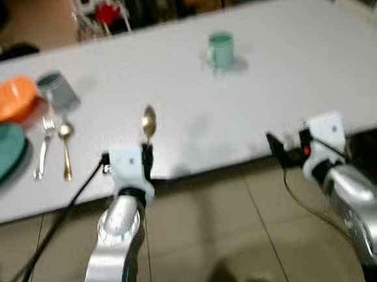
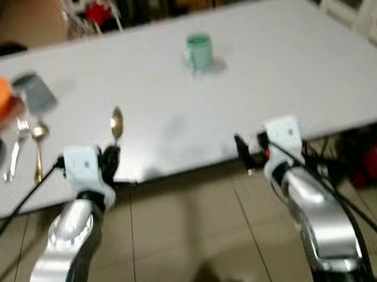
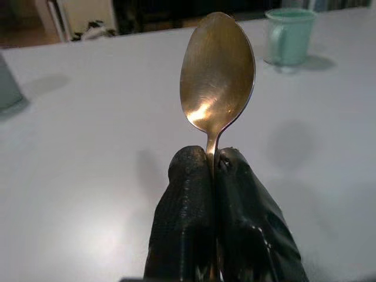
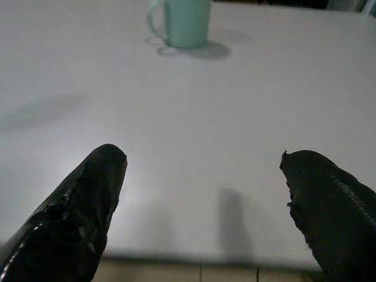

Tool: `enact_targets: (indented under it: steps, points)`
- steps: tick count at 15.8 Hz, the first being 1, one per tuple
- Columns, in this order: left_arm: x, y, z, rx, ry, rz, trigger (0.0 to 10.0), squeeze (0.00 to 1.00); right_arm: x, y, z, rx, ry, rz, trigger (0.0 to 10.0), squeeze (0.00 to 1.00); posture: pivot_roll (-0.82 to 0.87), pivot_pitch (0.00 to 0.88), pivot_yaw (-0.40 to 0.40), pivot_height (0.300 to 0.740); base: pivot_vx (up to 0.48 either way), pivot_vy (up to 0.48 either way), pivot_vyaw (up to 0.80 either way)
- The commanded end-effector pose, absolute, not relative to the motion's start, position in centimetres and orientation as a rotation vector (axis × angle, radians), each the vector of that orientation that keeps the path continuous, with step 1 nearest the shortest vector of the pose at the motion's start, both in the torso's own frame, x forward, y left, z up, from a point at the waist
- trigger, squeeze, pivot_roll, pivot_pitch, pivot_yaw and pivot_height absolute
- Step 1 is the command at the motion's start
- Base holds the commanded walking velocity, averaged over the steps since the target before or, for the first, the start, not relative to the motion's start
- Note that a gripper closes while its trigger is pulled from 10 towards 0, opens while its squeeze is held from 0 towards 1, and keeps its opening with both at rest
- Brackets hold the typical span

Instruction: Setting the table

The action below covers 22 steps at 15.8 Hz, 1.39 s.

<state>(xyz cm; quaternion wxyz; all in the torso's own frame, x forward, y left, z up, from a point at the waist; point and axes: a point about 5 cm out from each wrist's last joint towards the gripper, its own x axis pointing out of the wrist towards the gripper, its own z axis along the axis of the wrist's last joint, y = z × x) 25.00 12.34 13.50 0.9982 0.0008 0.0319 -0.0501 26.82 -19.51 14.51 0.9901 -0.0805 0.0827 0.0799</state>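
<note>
My left gripper (image 3: 212,161) is shut on the handle of a gold spoon (image 3: 217,70), whose bowl (image 1: 148,123) sticks out over the near part of the white table (image 1: 281,75). My right gripper (image 4: 202,170) stands open at the table's near edge (image 1: 277,146) with nothing between its fingers. A mint green mug (image 1: 221,50) stands upright at the middle of the table, beyond both grippers. On the left lie a silver fork (image 1: 44,147) and a second gold spoon (image 1: 66,149) side by side, next to a teal plate (image 1: 0,152).
An orange bowl (image 1: 2,100) and a grey cup (image 1: 57,91) sit at the far left. Beige tiled floor (image 1: 208,231) lies under my arms. Dark furniture and a red object (image 1: 106,13) stand beyond the far edge. A cable (image 1: 52,233) trails from my left wrist.
</note>
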Motion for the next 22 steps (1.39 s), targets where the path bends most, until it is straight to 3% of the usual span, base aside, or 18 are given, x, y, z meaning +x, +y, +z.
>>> enact_targets:
  steps: [1, 10, 14, 18, 19, 22]
  points:
    - [24.8, 13.4, 13.4, 0.022, 0.07, -0.059, 10.0, 0.0, 27.0, -18.6, 14.9, -0.149, 0.143, 0.195, 10.0, 0.0, -0.14, 0.105, 0.071, 0.74, 0.296, 0.0, 0.0]
    - [24.4, 13.5, 13.1, 0.046, 0.081, -0.047, 10.0, 0.0, 27.0, -18.2, 14.5, -0.148, 0.164, 0.241, 10.0, 0.0, -0.12, 0.105, 0.037, 0.74, 0.292, 0.0, 0.0]
    - [24.6, 13.7, 12.7, 0.087, 0.118, -0.077, 10.0, 0.0, 27.0, -17.6, 14.0, -0.118, 0.182, 0.261, 10.0, 0.0, -0.11, 0.1, 0.054, 0.74, 0.0, 0.0, 0.0]
    - [26.8, 13.5, 12.0, 0.12, 0.203, -0.106, 10.0, 0.0, 26.8, -17.9, 14.1, -0.109, 0.187, 0.226, 10.0, 0.0, -0.12, 0.104, 0.081, 0.74, 0.0, 0.0, 0.0]
    - [29.2, 12.9, 11.6, 0.164, 0.246, -0.148, 10.0, 0.0, 26.8, -18.2, 14.2, -0.109, 0.182, 0.216, 10.0, 0.0, -0.12, 0.111, 0.098, 0.74, 0.0, 0.0, 0.0]
    - [31.7, 11.9, 12.0, 0.198, 0.244, -0.204, 10.0, 0.0, 26.7, -18.3, 14.4, -0.114, 0.176, 0.205, 10.0, 0.0, -0.13, 0.122, 0.118, 0.74, 0.0, 0.0, 0.0]
